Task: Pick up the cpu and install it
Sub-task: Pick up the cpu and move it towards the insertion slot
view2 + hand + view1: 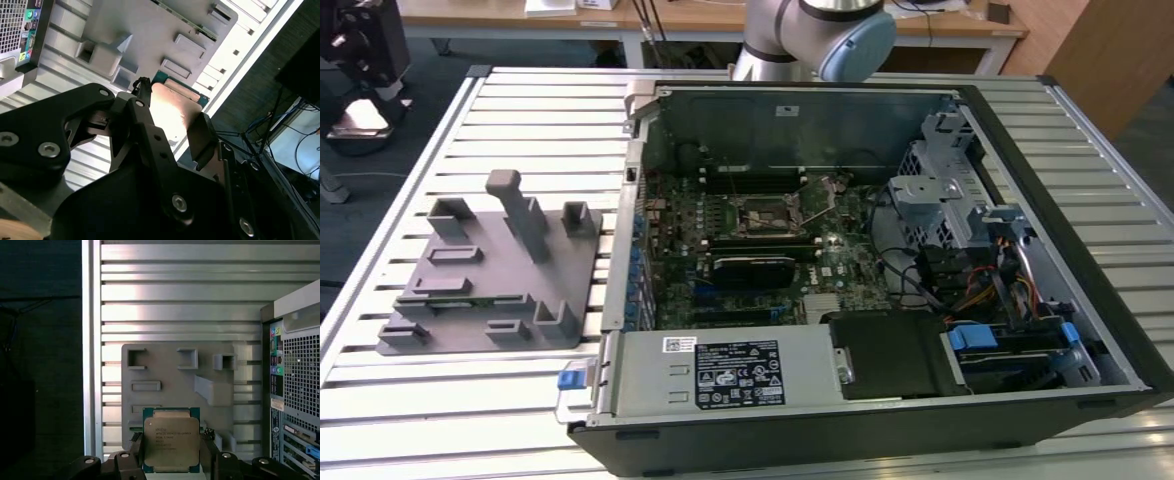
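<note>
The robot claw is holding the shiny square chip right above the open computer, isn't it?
Not quite. The gripper holds the cpu above the grey tray beside the computer case, not above the computer. The first wrist view shows it.

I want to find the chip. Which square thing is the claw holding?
The silvery cpu, clamped in the gripper; the dark socket sits inside the computer.
</note>
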Motion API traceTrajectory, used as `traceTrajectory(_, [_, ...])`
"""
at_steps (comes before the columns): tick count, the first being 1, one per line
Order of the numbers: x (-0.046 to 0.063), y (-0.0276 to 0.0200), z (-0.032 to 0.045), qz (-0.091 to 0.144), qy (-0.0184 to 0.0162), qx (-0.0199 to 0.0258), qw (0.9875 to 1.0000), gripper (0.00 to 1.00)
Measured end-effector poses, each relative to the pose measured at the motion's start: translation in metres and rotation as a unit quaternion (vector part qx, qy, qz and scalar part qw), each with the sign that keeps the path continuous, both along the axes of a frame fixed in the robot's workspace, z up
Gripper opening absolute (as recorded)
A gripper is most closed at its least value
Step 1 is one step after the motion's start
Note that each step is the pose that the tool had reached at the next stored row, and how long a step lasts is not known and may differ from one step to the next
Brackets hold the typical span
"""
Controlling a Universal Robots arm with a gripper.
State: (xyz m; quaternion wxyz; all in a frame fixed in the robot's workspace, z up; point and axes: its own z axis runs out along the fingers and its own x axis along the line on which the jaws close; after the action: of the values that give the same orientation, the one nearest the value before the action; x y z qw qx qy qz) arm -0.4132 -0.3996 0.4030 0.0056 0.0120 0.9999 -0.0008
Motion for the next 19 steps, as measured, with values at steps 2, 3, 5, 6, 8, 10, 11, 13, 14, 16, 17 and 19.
traceTrajectory(2, [0.005,0.0,0.0,0.0,0.0,0.0,1.0,0.53])
traceTrajectory(3, [0.007,0.0,0.0,0.0,0.0,0.0,1.0,0.53])
traceTrajectory(5, [0.012,0.0,0.0,0.0,0.0,0.0,1.0,0.53])
traceTrajectory(6, [0.014,0.0,0.0,0.0,0.0,0.0,1.0,0.53])
traceTrajectory(8, [0.019,0.0,-0.0001,0.0,0.0,0.0,1.0,0.53])
traceTrajectory(10, [0.023,0.0,-0.0002,0.0,0.0,0.0,1.0,0.53])
traceTrajectory(11, [0.024,0.0,-0.0002,0.0,0.0,0.0,1.0,0.53])
traceTrajectory(13, [0.027,0.0,-0.0001,0.0,0.0,0.0,1.0,0.53])
traceTrajectory(14, [0.029,0.0,-0.0002,0.0,0.0,0.0,1.0,0.53])
traceTrajectory(16, [0.031,0.0,-0.0002,0.0,0.0,0.0,1.0,0.53])
traceTrajectory(17, [0.033,0.0,-0.0003,0.0,0.0,0.0,1.0,0.53])
traceTrajectory(19, [0.036,0.0,-0.0003,0.0,0.0,0.0,1.0,0.53])
